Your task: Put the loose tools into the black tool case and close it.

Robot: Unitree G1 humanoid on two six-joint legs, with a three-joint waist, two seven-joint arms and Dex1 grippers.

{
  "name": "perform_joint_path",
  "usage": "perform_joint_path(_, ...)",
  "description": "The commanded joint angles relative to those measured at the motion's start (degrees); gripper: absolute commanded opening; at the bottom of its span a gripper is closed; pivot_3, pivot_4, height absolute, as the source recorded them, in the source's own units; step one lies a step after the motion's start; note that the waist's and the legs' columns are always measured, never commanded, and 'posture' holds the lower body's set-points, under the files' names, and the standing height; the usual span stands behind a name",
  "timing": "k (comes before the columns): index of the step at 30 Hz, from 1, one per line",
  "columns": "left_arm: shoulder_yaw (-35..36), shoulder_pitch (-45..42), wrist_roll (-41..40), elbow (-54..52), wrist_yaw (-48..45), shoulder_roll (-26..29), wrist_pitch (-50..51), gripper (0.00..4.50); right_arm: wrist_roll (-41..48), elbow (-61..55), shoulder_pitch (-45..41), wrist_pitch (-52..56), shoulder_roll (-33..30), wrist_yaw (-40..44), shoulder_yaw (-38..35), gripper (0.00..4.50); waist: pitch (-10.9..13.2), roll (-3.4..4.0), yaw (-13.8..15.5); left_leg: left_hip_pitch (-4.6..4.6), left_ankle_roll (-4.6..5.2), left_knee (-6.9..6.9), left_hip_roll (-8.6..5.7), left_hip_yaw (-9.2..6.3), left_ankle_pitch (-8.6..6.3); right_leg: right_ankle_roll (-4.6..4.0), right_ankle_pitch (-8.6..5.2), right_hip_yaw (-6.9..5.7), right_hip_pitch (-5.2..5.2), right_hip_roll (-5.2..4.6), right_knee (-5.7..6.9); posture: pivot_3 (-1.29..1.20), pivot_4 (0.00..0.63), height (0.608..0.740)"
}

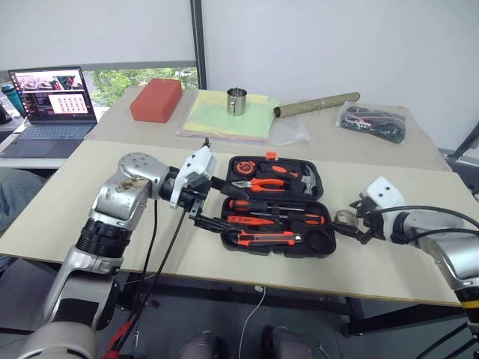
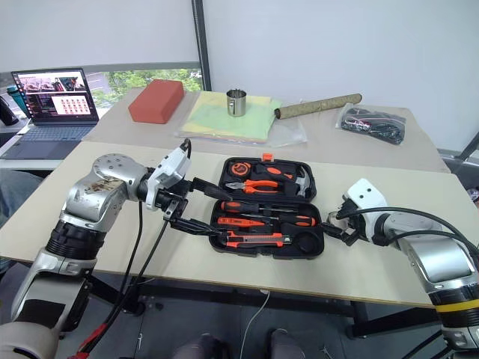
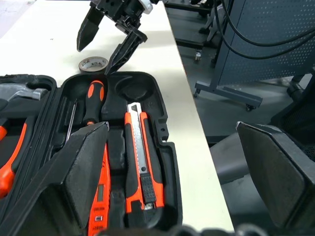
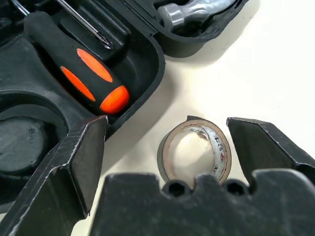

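Left eye view: black tool case (image 1: 278,206) lies open at frame centre, utility knife (image 1: 266,238) seated along its lower edge. Left gripper (image 1: 207,204), fingers apart and empty, at the case's left edge; right gripper (image 1: 358,222), fingers apart, over the tape ring (image 1: 344,218) just right of the case.

Right wrist view: tape ring (image 4: 196,150) lies on the table between the spread fingers (image 4: 78,157), at lower centre.

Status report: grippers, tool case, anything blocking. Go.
Left gripper open, empty, at the open black plastic tool case. Right gripper open, straddling the small grey tape ring on the table beside the case. Nothing in the way.
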Motion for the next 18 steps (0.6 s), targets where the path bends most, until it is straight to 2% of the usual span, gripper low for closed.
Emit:
perform_joint_path(1,0.5,0.3,-0.4,-1.6,1.0,0.9,-1.2,4.45,2.8,0.8,-2.2,3.5,0.1,1.3,-5.9,4.5,0.0,0.01,-0.1,0.0,0.0,0.0,0.0,0.0,0.0,0.01,0.02,0.01,0.0,-0.01,0.0,0.0,0.15,0.74)
perform_joint_path(9,-2.1,0.0,4.1,1.9,3.6,0.1,-7.3,4.45,-3.4,2.3,0.5,-0.1,-1.7,2.8,-4.0,4.5,0.0,0.04,-0.2,0.03,-0.03,-0.02,0.01,0.01,0.01,-0.02,0.01,-0.01,-0.01,-0.02,0.02,0.0,0.15,0.74)
perform_joint_path(13,-5.2,-2.4,8.0,8.4,9.1,-6.0,-8.8,4.45,3.7,-4.9,0.6,2.7,1.2,4.8,-10.3,4.5,0.0,0.08,-0.1,0.04,-0.03,0.0,0.0,0.05,0.02,0.02,0.04,0.01,0.01,0.0,0.03,0.0,0.15,0.74)
perform_joint_path(17,-8.7,-3.3,10.3,13.6,8.1,-10.6,-12.6,3.35,13.8,-16.5,5.0,6.7,1.6,9.1,-17.1,4.5,0.0,0.08,0.1,0.03,-0.04,0.0,0.0,0.0,0.03,0.03,0.08,0.01,0.01,0.03,0.03,0.0,0.15,0.74)
perform_joint_path(18,-9.4,-3.6,11.1,14.8,8.4,-11.5,-13.3,2.91,15.8,-18.8,6.1,7.7,1.5,9.7,-18.2,4.5,0.0,0.08,0.1,0.03,-0.03,-0.01,0.0,-0.02,0.02,-0.05,0.11,0.0,0.03,0.06,0.02,0.0,0.15,0.74)
